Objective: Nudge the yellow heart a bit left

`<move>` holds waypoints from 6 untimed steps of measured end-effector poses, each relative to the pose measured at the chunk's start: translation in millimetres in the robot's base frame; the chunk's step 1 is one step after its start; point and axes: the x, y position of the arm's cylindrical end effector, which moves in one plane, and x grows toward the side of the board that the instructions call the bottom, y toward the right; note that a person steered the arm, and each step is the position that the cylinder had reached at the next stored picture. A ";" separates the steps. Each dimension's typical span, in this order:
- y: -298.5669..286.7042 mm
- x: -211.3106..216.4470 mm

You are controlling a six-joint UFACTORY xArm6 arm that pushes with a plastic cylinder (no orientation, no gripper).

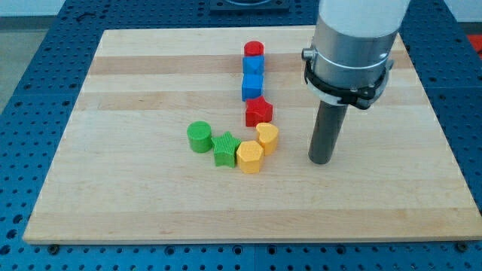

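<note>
One yellow heart (267, 138) sits mid-desk (135, 203), touching a yellow hexagon block (249, 157) below-left and just under a red star (258, 111), with my tip (321, 160) apart to its right; no jaws here.

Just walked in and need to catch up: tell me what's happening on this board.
The arm is about to nudge the yellow heart leftward. My tip rests on the board to the view's right of it, not touching. The heart sits beside a yellow hexagon-like block, below a red star; a green star and green cylinder lie further left.
</note>
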 end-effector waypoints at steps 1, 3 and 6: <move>-4.5 -5.0; -14.9 -6.7; -26.2 -19.2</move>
